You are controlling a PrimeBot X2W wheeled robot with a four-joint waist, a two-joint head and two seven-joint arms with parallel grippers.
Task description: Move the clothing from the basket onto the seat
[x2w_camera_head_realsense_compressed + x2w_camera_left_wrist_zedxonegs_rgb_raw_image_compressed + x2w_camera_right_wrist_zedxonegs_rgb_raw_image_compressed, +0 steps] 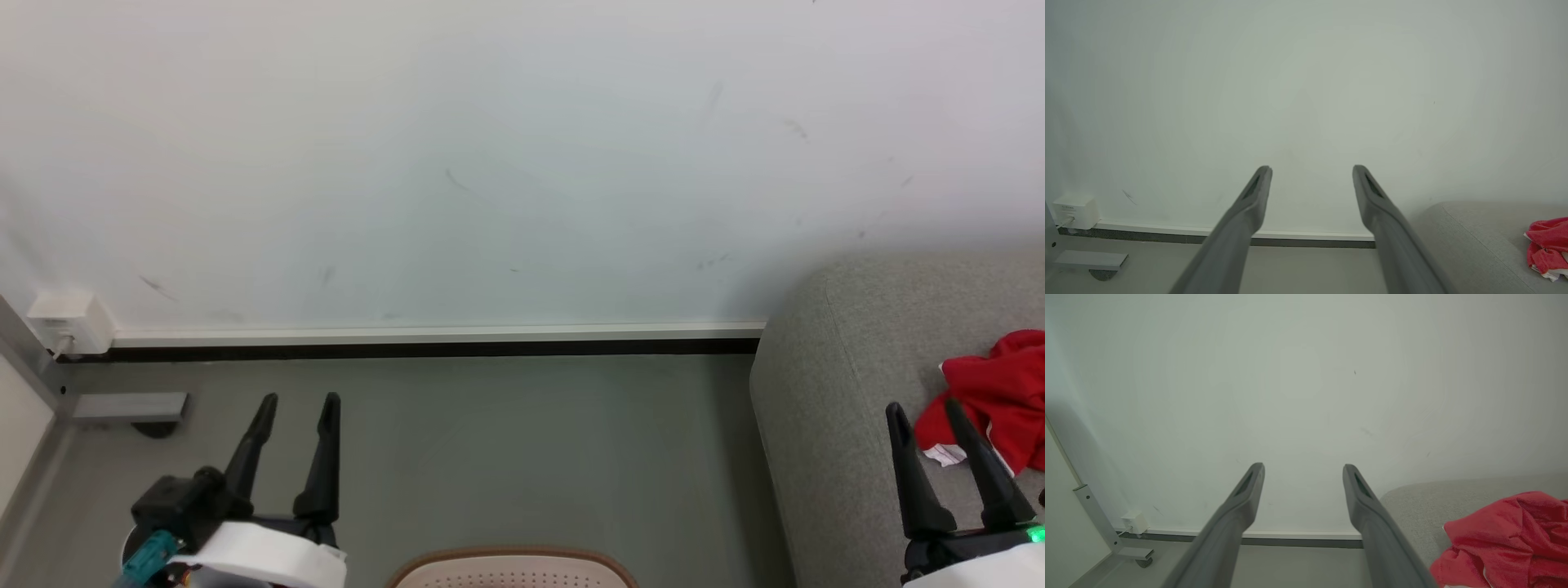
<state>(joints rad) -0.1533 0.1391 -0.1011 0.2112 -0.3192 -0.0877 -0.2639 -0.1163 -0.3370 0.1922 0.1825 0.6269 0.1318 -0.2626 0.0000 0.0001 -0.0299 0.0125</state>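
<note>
A crumpled red garment with white trim, the clothing (pixel 1000 400), lies on the light grey sofa seat (pixel 841 408) at the right; it also shows as the clothing (pixel 1547 249) and the clothing (pixel 1506 539) on the seat (pixel 1412 502). The cream basket (pixel 513 569) with its brown rim peeks in at the bottom middle; its inside is out of view. My left gripper (pixel 300 402) hangs open over the floor at the lower left, empty. My right gripper (pixel 922 407) stands open in front of the seat, just left of the garment, holding nothing.
A white wall with a pale baseboard (pixel 433 333) runs across the back. A white wall box (pixel 69 320) sits at the far left, beside a grey metal frame foot with a caster (pixel 131 408). Grey floor (pixel 531 441) lies between basket and wall.
</note>
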